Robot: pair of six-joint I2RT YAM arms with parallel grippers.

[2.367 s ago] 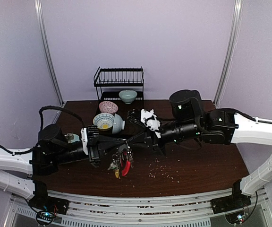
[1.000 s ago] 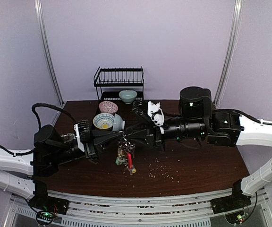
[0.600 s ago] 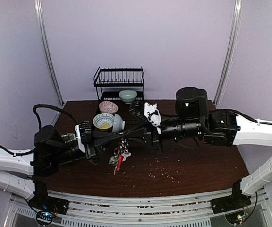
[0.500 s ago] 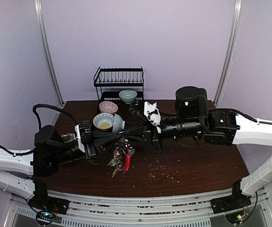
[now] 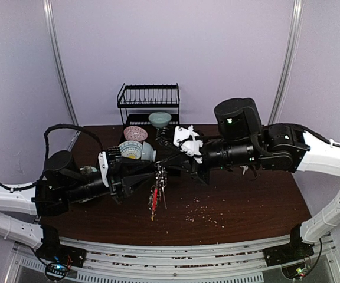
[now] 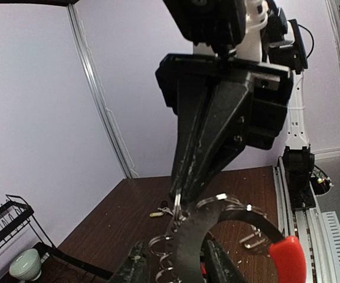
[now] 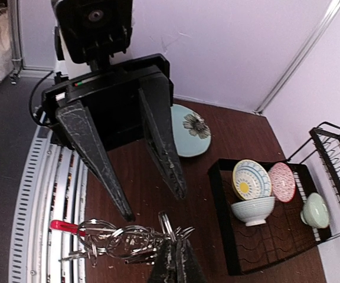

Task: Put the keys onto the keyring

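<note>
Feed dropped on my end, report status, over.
Right gripper shut on keyring, bunch hanging above table. Left gripper open, close by. Bowls behind, apart.

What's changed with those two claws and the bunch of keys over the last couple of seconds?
The right gripper moved in and closed on the keyring, which had hung from the left gripper. The left gripper then opened, so the bunch now dangles from the right one. The bowls and rack stayed put.
</note>
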